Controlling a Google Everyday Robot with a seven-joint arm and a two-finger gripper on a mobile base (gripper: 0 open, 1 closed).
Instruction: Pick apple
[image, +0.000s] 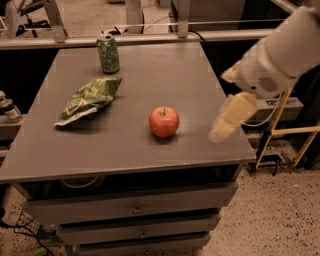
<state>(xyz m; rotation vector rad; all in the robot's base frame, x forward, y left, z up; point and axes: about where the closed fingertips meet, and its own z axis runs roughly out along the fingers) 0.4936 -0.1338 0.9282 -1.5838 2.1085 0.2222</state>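
The apple (164, 121) is round and red-orange with a short dark stem. It stands upright on the grey table top (150, 70), right of the middle and toward the front. My gripper (221, 131) hangs from the white arm (280, 55) that comes in from the upper right. It is over the table's right front part, to the right of the apple and apart from it. It holds nothing that I can see.
A green can (108, 53) stands at the back left of the table. A crumpled green chip bag (88, 100) lies left of the apple. Drawers (135, 207) sit under the top. A yellow stand (285, 131) is on the floor at the right.
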